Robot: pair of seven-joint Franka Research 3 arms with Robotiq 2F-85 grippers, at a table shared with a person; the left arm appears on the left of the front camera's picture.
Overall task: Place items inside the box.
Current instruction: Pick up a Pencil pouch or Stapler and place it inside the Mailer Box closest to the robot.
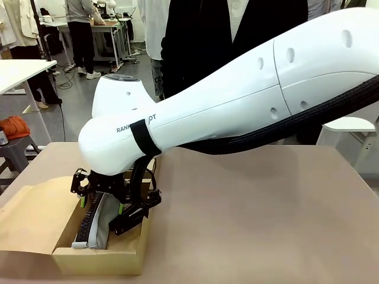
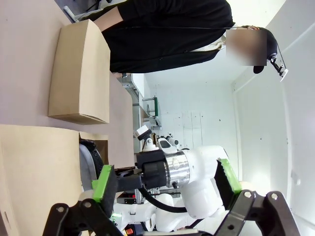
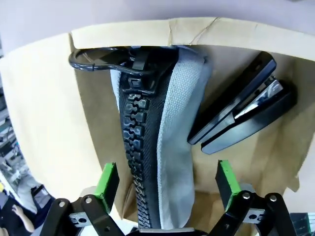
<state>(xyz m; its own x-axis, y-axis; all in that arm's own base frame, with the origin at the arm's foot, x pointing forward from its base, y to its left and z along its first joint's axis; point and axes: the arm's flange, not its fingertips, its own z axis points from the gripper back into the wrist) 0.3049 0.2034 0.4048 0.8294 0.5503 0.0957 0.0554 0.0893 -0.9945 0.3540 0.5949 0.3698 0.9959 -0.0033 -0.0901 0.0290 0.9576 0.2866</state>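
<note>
Right arm: Your right arm (image 1: 237, 112) sweeps in from the right across the table (image 1: 266, 207) and dips over its near left corner.
Box: The open cardboard box (image 1: 98, 260) sits at that corner, its flap lid (image 1: 29, 219) laid flat out to the left.
Far side: The left wrist view gives you a person (image 2: 167, 34) in black at the table's far edge and, what the other two leave out, a smaller closed box (image 2: 81, 73) on the table in front of them.
Pouch: The grey zip pouch (image 3: 184, 123) stands on edge inside the box, zip uppermost. Its long axis runs from the gripper straight to the box wall ahead, with the pull ring (image 3: 93, 61) at that wall.
Stapler: The right wrist view shows you the black stapler (image 3: 243, 115) plainly, lying in the box just beside the pouch and slanting away from it.
Right gripper: Your right gripper (image 3: 167, 181) straddles the pouch, jaws wide apart, with the green pads (image 3: 107, 179) clear of it on both sides.
Left gripper: Your left gripper (image 2: 166, 179) has its jaws apart with nothing between them.
</note>
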